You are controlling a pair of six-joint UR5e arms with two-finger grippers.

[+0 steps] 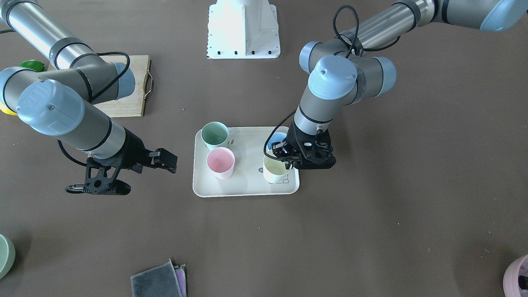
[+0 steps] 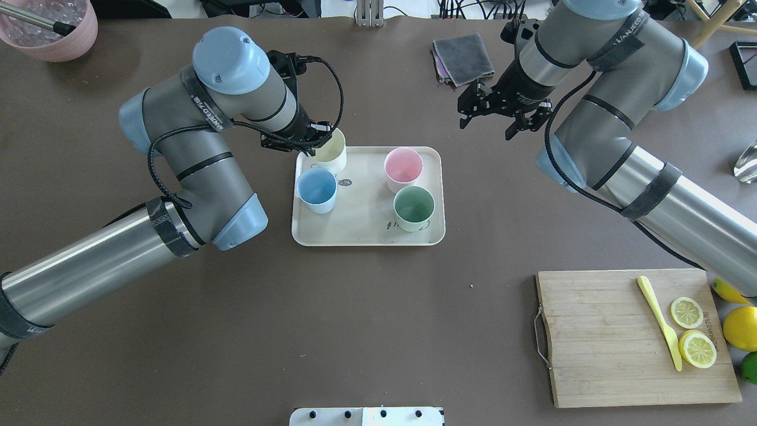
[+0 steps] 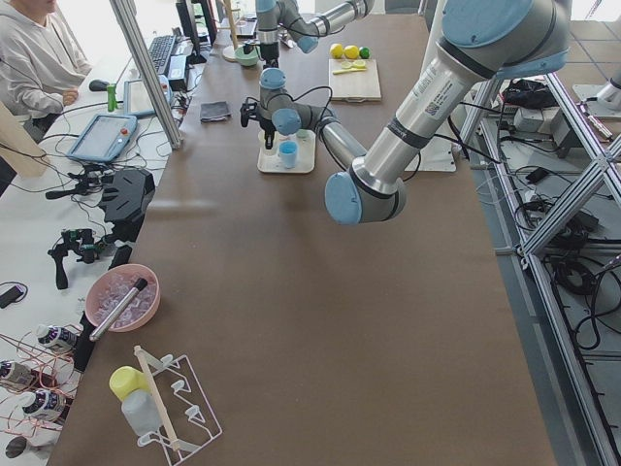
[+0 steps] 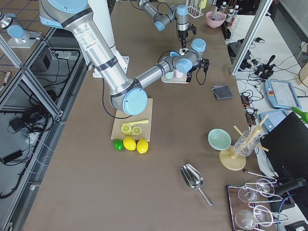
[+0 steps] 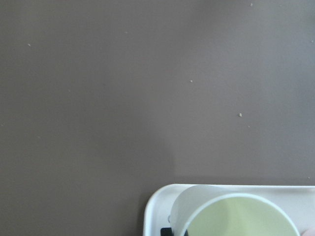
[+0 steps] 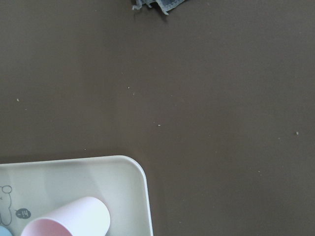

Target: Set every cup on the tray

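Note:
The cream-beige tray (image 2: 366, 234) lies mid-table and all four cups stand on it. The pink cup (image 2: 403, 168) and the mint green cup (image 2: 414, 207) are on its right half. The light blue cup (image 2: 316, 189) is on its left half. The cream-yellow cup (image 2: 331, 152) stands at the far left corner. My left gripper (image 2: 313, 147) is shut on that cup's rim; the cup (image 5: 236, 216) fills the bottom of the left wrist view. My right gripper (image 2: 488, 125) is open and empty, above the table beyond the tray's far right corner.
A wooden cutting board (image 2: 603, 337) with lemon slices and a yellow knife lies at the near right, whole lemons and a lime beside it. A grey cloth (image 2: 463, 58) lies far centre. A pink bowl (image 2: 50, 26) stands far left.

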